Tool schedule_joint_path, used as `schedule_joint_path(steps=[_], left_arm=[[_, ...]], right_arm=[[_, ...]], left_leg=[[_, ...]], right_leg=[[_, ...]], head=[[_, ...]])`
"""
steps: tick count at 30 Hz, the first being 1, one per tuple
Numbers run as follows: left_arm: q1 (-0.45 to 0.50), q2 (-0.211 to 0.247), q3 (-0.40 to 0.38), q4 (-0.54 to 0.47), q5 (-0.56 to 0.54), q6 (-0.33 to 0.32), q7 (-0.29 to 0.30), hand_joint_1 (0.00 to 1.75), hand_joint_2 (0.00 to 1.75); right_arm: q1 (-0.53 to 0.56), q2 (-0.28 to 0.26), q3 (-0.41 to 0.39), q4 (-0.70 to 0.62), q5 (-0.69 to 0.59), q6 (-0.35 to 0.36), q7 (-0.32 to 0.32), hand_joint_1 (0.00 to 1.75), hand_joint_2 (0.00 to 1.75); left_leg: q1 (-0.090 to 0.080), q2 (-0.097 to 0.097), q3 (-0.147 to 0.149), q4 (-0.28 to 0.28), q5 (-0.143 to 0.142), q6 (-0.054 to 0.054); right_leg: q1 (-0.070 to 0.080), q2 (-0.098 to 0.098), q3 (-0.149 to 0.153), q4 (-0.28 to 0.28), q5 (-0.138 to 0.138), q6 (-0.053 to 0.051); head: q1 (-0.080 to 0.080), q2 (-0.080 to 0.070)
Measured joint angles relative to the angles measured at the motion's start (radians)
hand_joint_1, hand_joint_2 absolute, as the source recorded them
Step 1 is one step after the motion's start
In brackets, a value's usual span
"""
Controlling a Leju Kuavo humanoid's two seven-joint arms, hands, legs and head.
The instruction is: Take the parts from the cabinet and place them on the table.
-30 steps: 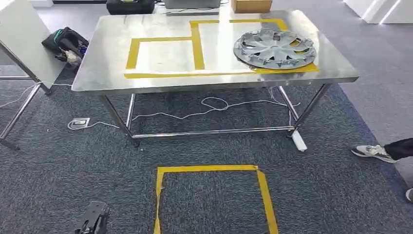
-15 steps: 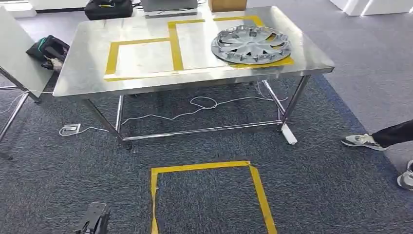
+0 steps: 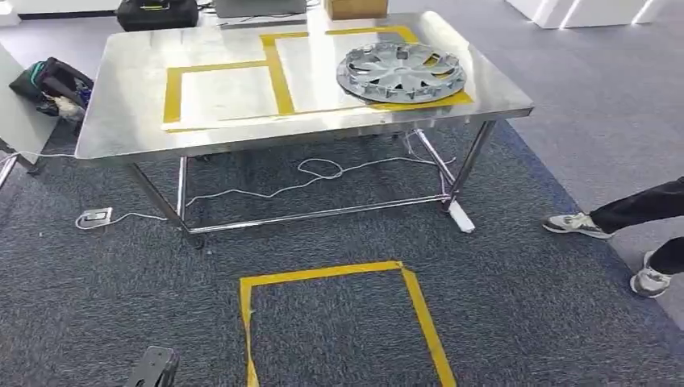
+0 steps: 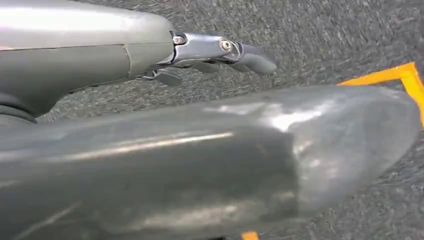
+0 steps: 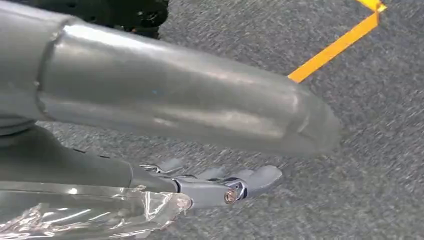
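1. Camera has swung right since the earlier frames; worktop (image 3: 105, 137) slid left.
2. Hubcap (image 3: 401, 71) rests on the worktop, well ahead of both hanging hands.
3. Left hand (image 4: 220, 52) and right hand (image 5: 220, 185): fingers released, grasping nothing.

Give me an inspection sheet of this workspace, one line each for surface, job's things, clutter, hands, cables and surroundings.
Surface: steel table marked with yellow tape rectangles.
Job's things: one silver hubcap lying on the table's right taped area.
Clutter: black bag on the floor at the table's left; black case and cardboard box behind the table.
Hands: left hand and right hand hang over the carpet, fingers apart, holding nothing.
Cables: white cable on the carpet under the table, white power strip by the right leg.
Surroundings: grey carpet, yellow tape square on the floor, a person's legs at right.
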Motion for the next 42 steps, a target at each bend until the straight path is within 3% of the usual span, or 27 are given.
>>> schedule_joint_path(steps=[1,2,6,7,8,9,11,12,13,14,16,17,18,22,23,24,25,27,28,29,30,32,33,36,38,40,42], left_arm=[[-0.001,0.000,-0.003,-0.002,0.000,0.002,-0.001,0.00,0.00],[-0.001,0.000,-0.006,-0.004,0.000,0.003,-0.001,0.00,0.00],[0.000,0.005,-0.016,-0.011,0.002,0.005,-0.002,0.00,0.00],[0.000,0.006,-0.017,-0.013,0.003,0.005,-0.002,0.00,0.00],[0.000,0.006,-0.019,-0.016,0.003,0.005,-0.002,0.00,0.00],[0.000,0.006,-0.020,-0.017,0.003,0.005,-0.002,0.00,0.00],[0.001,0.008,-0.024,-0.018,0.008,0.009,-0.002,0.00,0.00],[0.002,0.008,-0.027,-0.018,0.012,0.009,-0.002,0.00,0.00],[0.003,0.009,-0.031,-0.019,0.016,0.009,-0.002,0.00,0.00],[0.003,0.010,-0.034,-0.021,0.021,0.010,-0.001,0.00,0.00],[0.002,0.018,-0.039,-0.032,0.023,0.016,0.000,0.00,0.00],[0.000,0.023,-0.040,-0.037,0.027,0.020,0.001,0.00,0.00],[-0.002,0.024,-0.044,-0.041,0.032,0.023,0.002,0.00,0.00],[-0.016,0.027,-0.056,-0.049,0.052,0.022,0.002,0.00,0.00],[-0.020,0.027,-0.059,-0.050,0.055,0.021,0.001,0.00,0.00],[-0.022,0.029,-0.061,-0.050,0.057,0.021,0.001,0.00,0.00],[-0.023,0.029,-0.063,-0.050,0.060,0.021,0.001,0.00,0.00],[-0.022,0.030,-0.067,-0.050,0.061,0.021,0.001,0.00,0.00],[-0.022,0.030,-0.068,-0.050,0.061,0.021,0.001,0.00,0.00],[-0.023,0.029,-0.070,-0.050,0.061,0.020,0.001,0.00,0.00],[-0.024,0.029,-0.071,-0.050,0.063,0.019,0.001,0.00,0.00],[-0.029,0.029,-0.073,-0.050,0.069,0.014,0.000,0.00,0.00],[-0.031,0.030,-0.073,-0.050,0.073,0.010,-0.001,0.00,0.00],[-0.044,0.031,-0.074,-0.050,0.076,0.000,-0.001,0.00,0.00],[-0.051,0.031,-0.075,-0.050,0.076,-0.007,-0.001,0.00,0.00],[-0.053,0.031,-0.077,-0.050,0.076,-0.012,-0.001,0.00,0.00],[-0.053,0.032,-0.077,-0.048,0.080,-0.013,-0.001,0.00,0.00]], right_arm=[[0.004,0.000,0.001,-0.008,0.000,0.000,0.003,0.00,0.00],[0.006,0.000,0.002,-0.017,0.001,0.002,0.007,0.00,0.00],[0.020,0.005,0.003,-0.039,0.008,0.003,0.018,0.00,0.00],[0.024,0.008,0.004,-0.044,0.009,0.003,0.018,0.00,0.00],[0.026,0.009,0.004,-0.050,0.010,0.003,0.019,0.00,0.00],[0.025,0.011,0.004,-0.054,0.010,0.005,0.023,0.00,0.00],[0.026,0.014,0.003,-0.064,0.014,0.010,0.031,0.00,0.00],[0.028,0.016,0.002,-0.067,0.019,0.013,0.037,0.00,0.00],[0.030,0.018,0.000,-0.070,0.022,0.018,0.042,0.00,0.00],[0.031,0.023,-0.001,-0.073,0.029,0.023,0.046,0.00,0.00],[0.030,0.029,-0.003,-0.077,0.037,0.034,0.048,0.00,0.00],[0.030,0.031,-0.004,-0.081,0.043,0.042,0.049,0.00,0.00],[0.027,0.034,-0.009,-0.084,0.050,0.050,0.048,0.00,0.00],[0.025,0.045,-0.038,-0.087,0.078,0.083,0.048,0.00,0.00],[0.023,0.047,-0.045,-0.087,0.084,0.088,0.048,0.00,0.00],[0.020,0.050,-0.050,-0.088,0.088,0.090,0.048,0.00,0.00],[0.013,0.050,-0.055,-0.088,0.089,0.093,0.048,0.00,0.00],[0.006,0.052,-0.065,-0.088,0.090,0.094,0.048,0.00,0.00],[0.007,0.053,-0.068,-0.088,0.090,0.094,0.048,0.00,0.00],[0.007,0.054,-0.070,-0.088,0.090,0.094,0.048,0.00,0.00],[0.007,0.055,-0.071,-0.088,0.091,0.095,0.048,0.00,0.00],[0.002,0.055,-0.076,-0.087,0.096,0.101,0.045,0.00,0.00],[-0.005,0.055,-0.077,-0.086,0.098,0.103,0.041,0.00,0.00],[-0.025,0.055,-0.078,-0.075,0.099,0.103,0.032,0.00,0.00],[-0.030,0.055,-0.078,-0.068,0.097,0.095,0.027,0.00,0.00],[-0.038,0.055,-0.078,-0.064,0.095,0.090,0.026,0.00,0.00],[-0.046,0.055,-0.079,-0.060,0.093,0.086,0.024,0.00,0.00]], left_leg=[[0.000,0.005,0.000,0.003,0.000,-0.004],[-0.003,0.009,0.002,0.006,0.000,-0.009],[-0.003,0.023,0.001,0.010,0.003,-0.034],[-0.002,0.023,-0.001,0.012,0.000,-0.041],[0.000,0.002,-0.009,0.029,-0.020,-0.049],[0.000,-0.014,-0.033,0.084,-0.063,-0.053],[0.002,-0.024,-0.108,0.247,-0.142,-0.057],[0.002,-0.024,-0.142,0.317,-0.163,-0.058],[0.003,-0.025,-0.154,0.336,-0.156,-0.059],[0.003,-0.025,-0.142,0.310,-0.126,-0.058],[0.005,-0.030,-0.069,0.155,-0.032,-0.053],[0.008,-0.048,-0.032,0.077,0.001,-0.052],[0.007,-0.074,-0.013,0.029,0.003,-0.050],[0.003,-0.059,-0.010,0.018,-0.008,-0.025],[0.009,-0.049,-0.010,0.014,-0.003,-0.017],[0.008,-0.047,-0.010,0.014,-0.005,-0.011],[0.007,-0.039,-0.010,0.014,-0.005,-0.006],[0.004,-0.024,-0.011,0.015,-0.007,-0.003],[0.003,-0.018,-0.010,0.015,-0.008,-0.002],[0.002,-0.013,-0.009,0.015,-0.009,-0.001],[0.002,-0.009,-0.006,0.015,-0.010,-0.002],[0.002,0.001,0.003,0.015,-0.016,-0.008],[-0.002,0.005,0.006,0.016,-0.018,-0.012],[-0.005,0.015,0.006,0.018,-0.020,-0.027],[-0.001,0.017,0.005,0.020,-0.024,-0.040],[0.000,-0.016,-0.027,0.099,-0.085,-0.050],[0.002,-0.025,-0.108,0.269,-0.163,-0.054]], right_leg=[[0.000,-0.014,0.064,-0.109,0.039,-0.002],[0.000,-0.047,0.116,-0.188,0.054,-0.004],[0.009,-0.027,0.095,-0.189,0.068,-0.028],[0.005,-0.022,0.096,-0.195,0.075,-0.038],[0.001,-0.019,0.104,-0.196,0.080,-0.044],[0.000,-0.013,0.098,-0.195,0.084,-0.050],[0.001,-0.001,0.090,-0.195,0.088,-0.054],[0.002,0.007,0.087,-0.195,0.089,-0.054],[0.002,0.015,0.087,-0.195,0.089,-0.054],[0.001,0.023,0.088,-0.194,0.089,-0.054],[0.001,0.040,0.093,-0.194,0.088,-0.051],[0.000,0.046,0.094,-0.194,0.087,-0.047],[0.008,0.053,0.086,-0.189,0.083,-0.039],[0.000,0.071,0.075,-0.194,0.083,-0.014],[-0.001,0.062,0.075,-0.184,0.077,-0.011],[0.001,0.033,0.060,-0.151,0.052,-0.008],[0.001,0.015,0.022,-0.076,0.006,-0.004],[0.001,0.004,-0.066,0.102,-0.072,0.002],[0.001,0.003,-0.090,0.145,-0.078,0.003],[0.001,0.003,-0.090,0.139,-0.061,0.002],[0.001,0.003,-0.068,0.090,-0.024,0.001],[0.002,-0.014,0.027,-0.103,0.073,-0.007],[0.003,-0.043,0.062,-0.171,0.089,-0.011],[0.009,-0.022,0.052,-0.176,0.091,-0.023],[0.003,-0.012,0.066,-0.182,0.099,-0.040],[0.001,-0.005,0.060,-0.184,0.106,-0.051],[0.001,0.008,0.055,-0.184,0.107,-0.053]], head=[[0.001,0.000],[0.001,0.000],[-0.005,0.000],[-0.004,0.000],[-0.006,0.000],[-0.009,0.000],[-0.008,0.000],[-0.008,0.000],[-0.008,0.000],[-0.008,0.000],[-0.008,0.000],[-0.008,0.000],[-0.008,0.000],[-0.007,0.000],[-0.007,0.000],[-0.002,0.000],[0.000,0.000],[-0.001,0.000],[-0.001,0.000],[-0.001,0.000],[-0.001,0.000],[-0.001,0.000],[0.000,0.000],[-0.005,0.000],[-0.003,0.000],[-0.010,0.000],[-0.010,0.000]])
